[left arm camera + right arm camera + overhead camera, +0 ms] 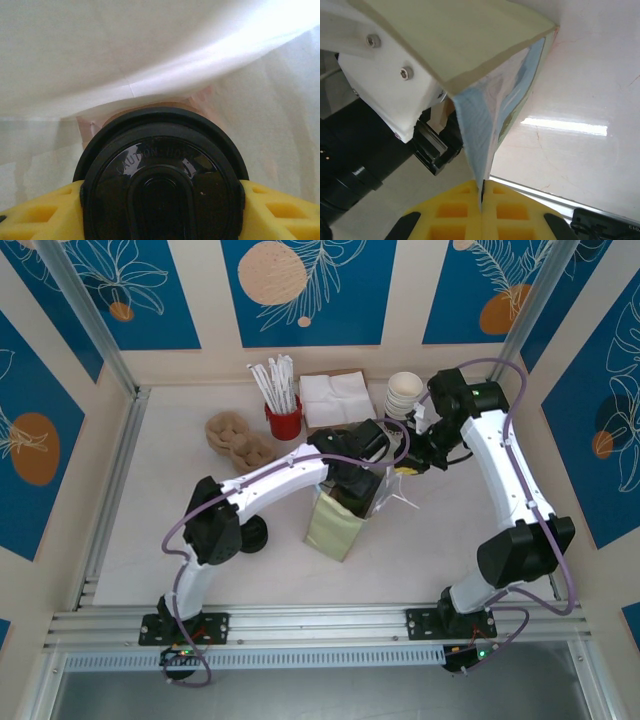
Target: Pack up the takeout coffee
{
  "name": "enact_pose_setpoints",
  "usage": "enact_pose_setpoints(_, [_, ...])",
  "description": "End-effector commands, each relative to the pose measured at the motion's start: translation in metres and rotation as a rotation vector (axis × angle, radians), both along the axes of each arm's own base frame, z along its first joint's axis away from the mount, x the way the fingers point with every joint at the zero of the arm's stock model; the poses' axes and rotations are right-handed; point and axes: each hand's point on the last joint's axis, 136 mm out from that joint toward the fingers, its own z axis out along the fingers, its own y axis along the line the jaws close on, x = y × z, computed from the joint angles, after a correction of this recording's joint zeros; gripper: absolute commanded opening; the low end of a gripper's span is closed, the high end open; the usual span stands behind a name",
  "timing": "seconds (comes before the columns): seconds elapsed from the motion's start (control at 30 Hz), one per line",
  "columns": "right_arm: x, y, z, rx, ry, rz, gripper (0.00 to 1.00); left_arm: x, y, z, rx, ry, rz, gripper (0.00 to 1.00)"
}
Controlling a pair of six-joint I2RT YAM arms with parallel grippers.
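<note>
Clasped the takeout coffee (160,185) in the left pincer (160,220), partly spread, yellow pads (40,215) at either side of its black domed lid. Sat inside the mouth of the paper bag (335,525), pale walls close around. Pinched the bag's top edge with the right pincer (482,197), fully closed. Stood mid-tabletop (160,480), with a red straw holder (284,422), napkins (335,398) and stacked white cups (403,395) behind.

At frame centre my left pincer (352,483) dips into the pale green paper bag (330,527); my right pincer (405,468) meets its right rim.
</note>
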Motion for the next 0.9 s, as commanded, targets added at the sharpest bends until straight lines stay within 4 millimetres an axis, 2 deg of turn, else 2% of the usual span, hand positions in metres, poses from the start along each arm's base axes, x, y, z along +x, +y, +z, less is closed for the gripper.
enact_pose_setpoints(0.0, [-0.010,0.004,0.012,0.043,0.063,-0.043,0.00,-0.001,0.008,-0.023,0.083,0.024,0.019,0.61])
enact_pose_setpoints(0.47, [-0.004,0.024,0.029,0.123,-0.001,-0.023,0.00,0.000,0.005,-0.050,0.115,0.056,0.011,0.61])
enact_pose_setpoints(0.6, [-0.007,0.031,0.030,0.129,0.000,-0.006,0.00,0.000,0.003,-0.057,0.119,0.063,0.008,0.61])
enact_pose_setpoints(0.87, [-0.012,0.031,0.027,0.118,0.006,-0.009,0.00,0.002,0.005,-0.072,0.115,0.081,0.015,0.61])
